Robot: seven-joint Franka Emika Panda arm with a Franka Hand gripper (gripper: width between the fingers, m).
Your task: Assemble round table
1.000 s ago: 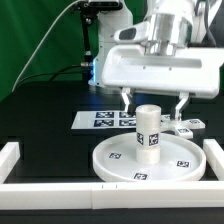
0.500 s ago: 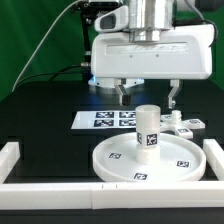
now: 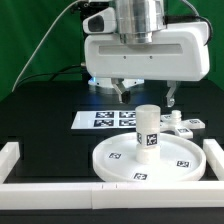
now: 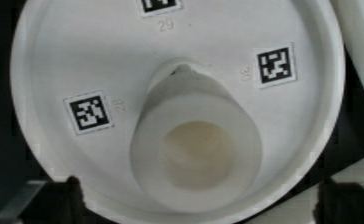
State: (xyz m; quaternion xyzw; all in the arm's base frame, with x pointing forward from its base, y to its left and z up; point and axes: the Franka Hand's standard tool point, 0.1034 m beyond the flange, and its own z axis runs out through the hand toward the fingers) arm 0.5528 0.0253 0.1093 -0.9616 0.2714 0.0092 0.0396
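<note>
Gripper over upright leg – fingers spread, nothing held.

Exterior view: the gripper [image 3: 146, 96] hangs above the cylindrical leg [image 3: 148, 130], its two fingers [image 3: 121, 95] wide apart and clear of the leg's top. The leg stands upright at the centre of the round tabletop disc [image 3: 110, 172], which lies flat on the black table [image 3: 45, 120] just behind the white front rail [image 3: 50, 186]. The marker board [image 3: 100, 119] lies behind the disc.

Wrist view: looking down the leg [image 4: 197, 150] – it rises from the middle of the disc [image 4: 197, 40], between square tags [image 4: 90, 112].
</note>
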